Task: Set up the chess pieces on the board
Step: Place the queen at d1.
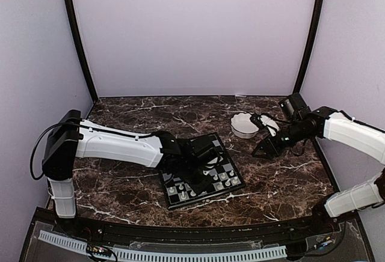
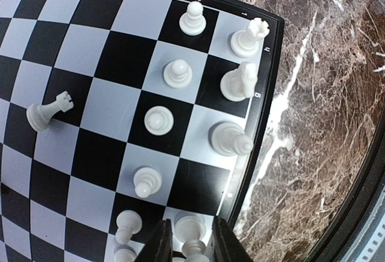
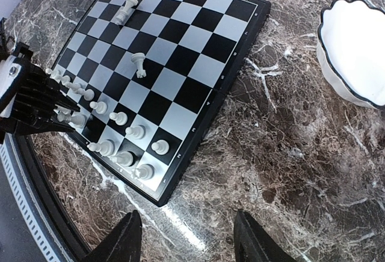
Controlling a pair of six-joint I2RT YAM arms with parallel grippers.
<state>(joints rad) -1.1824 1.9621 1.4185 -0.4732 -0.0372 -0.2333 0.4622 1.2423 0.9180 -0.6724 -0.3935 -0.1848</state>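
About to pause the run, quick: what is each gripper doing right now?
Left gripper: jaws narrowly flank a standing chess piece; whether it grips cannot be told.
Right gripper: open, empty.

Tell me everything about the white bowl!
The white bowl is round, with a wavy scalloped edge trimmed by a thin dark line. It looks glossy, like ceramic or plastic. It stands upright on the dark marble table, to the right of the chessboard and apart from it. The part of its inside that shows is empty. The right gripper, open, does not touch it.
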